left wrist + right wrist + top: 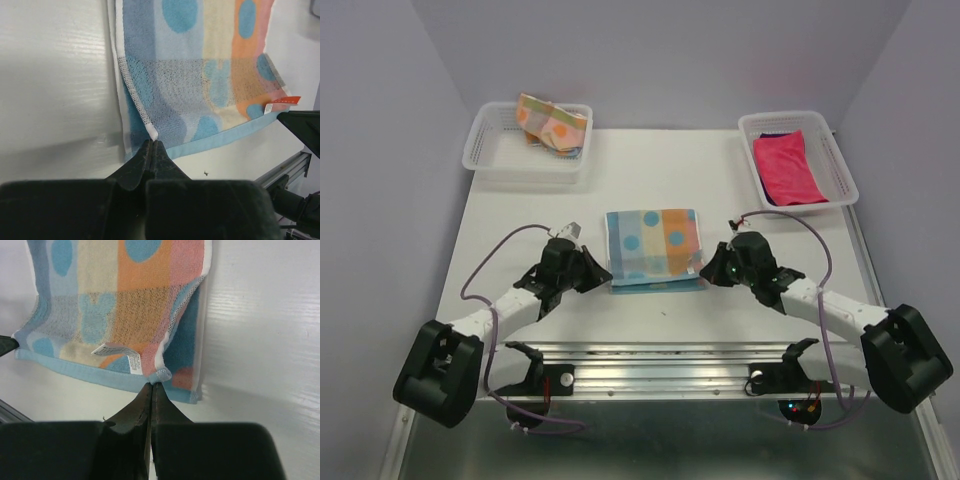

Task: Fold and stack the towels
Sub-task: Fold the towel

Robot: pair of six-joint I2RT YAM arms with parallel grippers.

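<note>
Left hand (151, 146) is clamped on the lower-left corner of the light-blue patterned towel (652, 245), and your right hand (151, 388) is pinched shut on its lower-right corner. The towel lies mid-frame on the desk (520, 210). The pink towel (790, 165) sits in the upper-right basket (840, 165).

Each grip looks to catch only the very tip of the hem, so a quick lift could pull a corner free. You also seem to hold just the top layer. Carry your hands unevenly and the fold probably lands skewed.
</note>
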